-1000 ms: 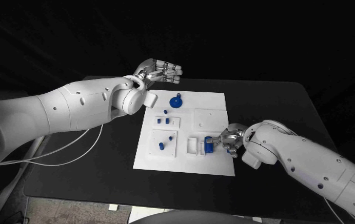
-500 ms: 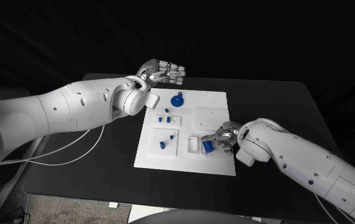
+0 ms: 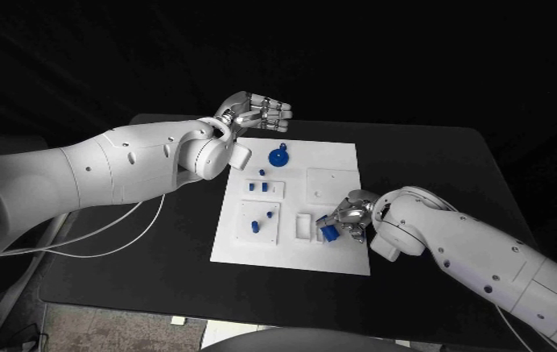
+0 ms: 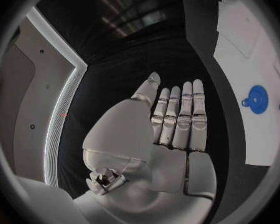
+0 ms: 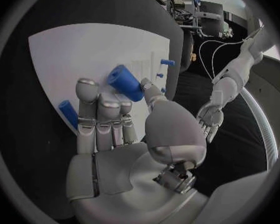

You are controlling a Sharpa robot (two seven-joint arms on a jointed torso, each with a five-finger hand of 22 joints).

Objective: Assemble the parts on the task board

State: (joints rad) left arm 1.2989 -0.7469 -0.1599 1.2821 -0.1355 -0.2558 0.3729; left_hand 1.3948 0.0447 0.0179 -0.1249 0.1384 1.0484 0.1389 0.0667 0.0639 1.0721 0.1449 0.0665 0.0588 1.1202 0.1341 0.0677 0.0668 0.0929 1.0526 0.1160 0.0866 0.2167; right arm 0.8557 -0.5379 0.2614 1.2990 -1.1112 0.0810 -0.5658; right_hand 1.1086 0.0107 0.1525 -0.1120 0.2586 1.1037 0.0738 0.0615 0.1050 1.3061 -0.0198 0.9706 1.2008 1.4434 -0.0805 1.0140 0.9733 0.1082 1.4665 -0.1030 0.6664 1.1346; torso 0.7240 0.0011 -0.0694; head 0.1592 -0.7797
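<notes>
The white task board (image 3: 336, 159) lies in the middle of the black table. My right hand (image 3: 352, 211) is low over the board's near right part and pinches a blue cylinder (image 3: 328, 231) between thumb and fingers; the right wrist view shows this cylinder (image 5: 125, 83) tilted at the fingertips (image 5: 87, 87). A second blue piece (image 5: 68, 113) lies on the board (image 5: 71, 50) beside that hand. My left hand (image 3: 257, 113) hovers past the board's far left corner, holding nothing, with its fingers (image 4: 180, 114) straight and side by side.
A round blue part (image 3: 278, 158) sits at the board's far left, also in the left wrist view (image 4: 257, 99). Small blue pegs (image 3: 257, 184) stand in the left blocks, and another peg (image 3: 257, 225) stands nearer. White cables (image 3: 116, 239) trail over the table's left side.
My right hand has shifted slightly left and away along the board with the blue cylinder, which now leans. The left hand has stayed in place.
</notes>
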